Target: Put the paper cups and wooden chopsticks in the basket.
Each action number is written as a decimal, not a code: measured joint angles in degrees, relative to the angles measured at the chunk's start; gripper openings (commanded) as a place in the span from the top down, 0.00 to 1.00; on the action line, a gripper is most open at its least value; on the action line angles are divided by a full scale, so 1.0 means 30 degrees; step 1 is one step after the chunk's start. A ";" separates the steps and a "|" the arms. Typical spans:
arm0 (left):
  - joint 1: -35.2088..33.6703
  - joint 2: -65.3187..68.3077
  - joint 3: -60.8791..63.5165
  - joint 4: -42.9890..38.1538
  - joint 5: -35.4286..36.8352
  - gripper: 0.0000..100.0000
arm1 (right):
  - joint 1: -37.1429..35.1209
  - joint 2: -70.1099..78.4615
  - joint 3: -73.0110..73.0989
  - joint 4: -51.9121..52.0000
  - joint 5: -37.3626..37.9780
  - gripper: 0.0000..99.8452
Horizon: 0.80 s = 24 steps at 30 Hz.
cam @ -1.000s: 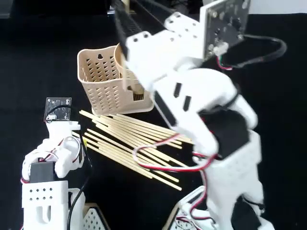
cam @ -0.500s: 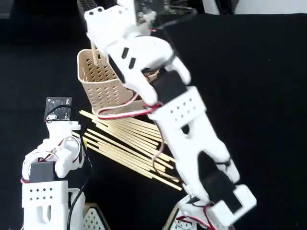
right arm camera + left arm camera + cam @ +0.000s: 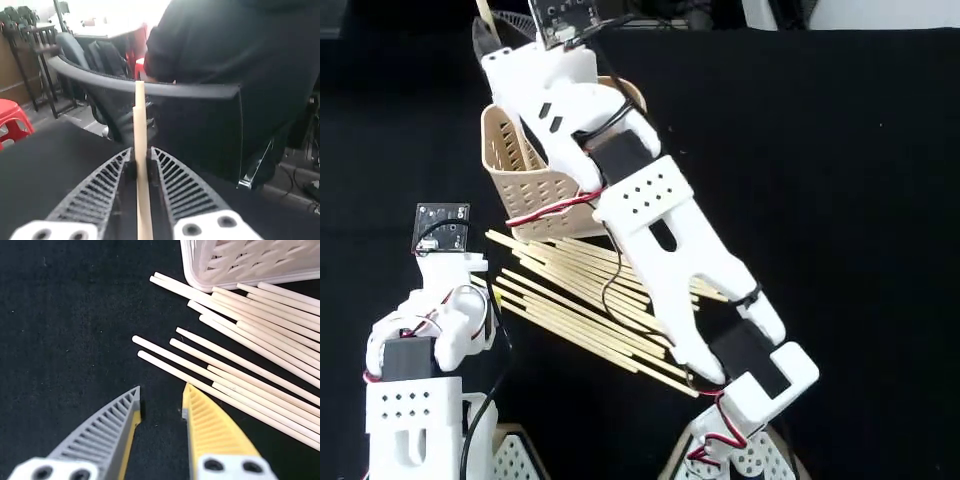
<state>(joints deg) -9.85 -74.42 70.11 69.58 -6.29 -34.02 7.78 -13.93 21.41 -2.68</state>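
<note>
Right gripper (image 3: 141,150) is clamped on two wooden chopsticks (image 3: 139,112). The sticks run straight between the fingers, well past the tips and back toward the wrist. In the high view the right gripper (image 3: 492,45) sits above the far rim of the basket (image 3: 535,195), and the held sticks hang over its opening. The basket is just below the gripper, with the arm's links lying across its top. Farther out, toward the arm bases, the loose chopstick pile (image 3: 580,300) is fanned on the black table (image 3: 820,200), right against the basket's near foot.

Left gripper (image 3: 161,390) has its jaws apart and holds nothing. It is low over the table, its tips just beside the nearest stick ends.

Risks, as I judge them:
- The stick's end isn't inside the rim yet, so letting go here likely drops it outside or bounces it off the edge.
- Long sticks in a narrow pinch could swivel.
- The arm is close over the light basket and could shove or tip it.
</note>
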 measured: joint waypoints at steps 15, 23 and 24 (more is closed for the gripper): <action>0.0000 0.0000 0.0000 0.0000 0.0000 0.85 | 0.0000 -0.0821 0.0322 0.3810 0.0000 0.89; 0.0000 0.0000 0.0000 0.0000 0.0000 0.85 | 0.0117 -0.7531 -0.0381 0.9495 0.0176 0.90; 0.0000 0.0000 0.0000 0.0000 0.0000 0.85 | 0.0469 -0.8410 -0.0381 1.0637 0.0469 0.91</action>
<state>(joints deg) -9.85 -74.42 70.11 69.58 -6.29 -32.62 -17.45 -15.08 53.32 -1.27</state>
